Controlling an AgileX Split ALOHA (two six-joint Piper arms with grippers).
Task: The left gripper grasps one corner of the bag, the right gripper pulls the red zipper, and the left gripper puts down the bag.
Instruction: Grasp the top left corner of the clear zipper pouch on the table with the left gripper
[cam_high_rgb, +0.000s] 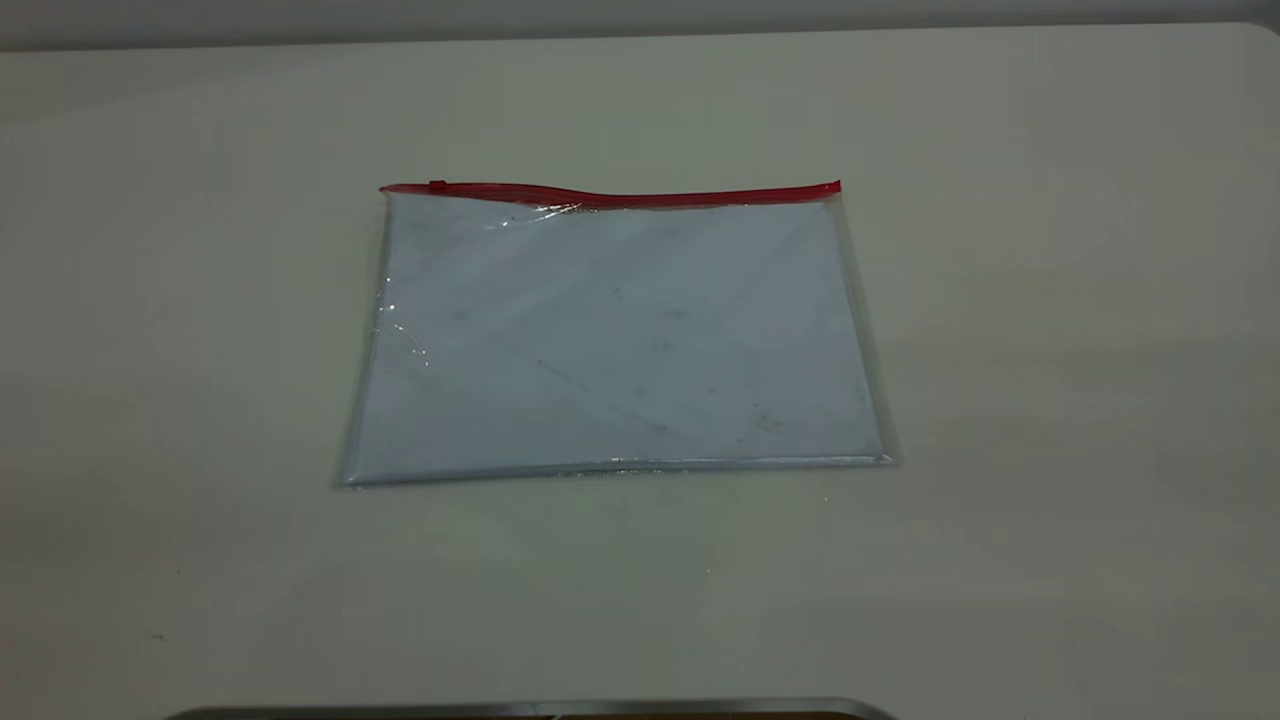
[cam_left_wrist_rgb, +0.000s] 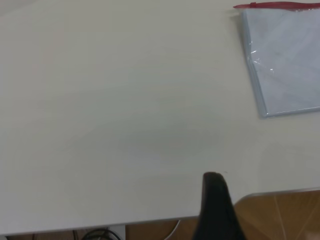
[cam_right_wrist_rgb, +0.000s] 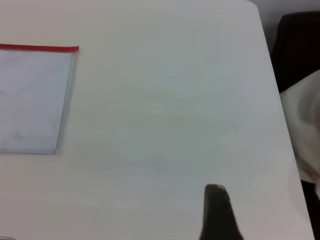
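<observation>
Bag (cam_high_rgb: 615, 335) is laid flat near the middle of the pale matte table (cam_high_rgb: 1050, 300), nothing touching it. Shape: large rectangle of clear glossy plastic, scuffed, with a few specular creases along its left edge and a pale sheet seen inside carrying faint grey smudges. Red zipper (cam_high_rgb: 610, 194) is run along the far long edge, slightly wavy toward the left half; a small red slider tab (cam_high_rgb: 437, 186) is seen near the left end. Left red-strip corner of the bag (cam_high_rgb: 386, 190) is slightly lifted off the surface; the right one lies flat. Near long edge is marked by a bright sealed seam. Left gripper (cam_left_wrist_rgb: 216, 210) is shown only as one dark smooth finger tip in the left wrist view, held over the near table edge, well apart from the bag; open or closed cannot be told. Right gripper (cam_right_wrist_rgb: 217, 212) likewise shown as a single dark finger tip in the right wrist view, over bare table, well apart from the bag's right side; its state cannot be told either. Neither arm is caught in the exterior view.
</observation>
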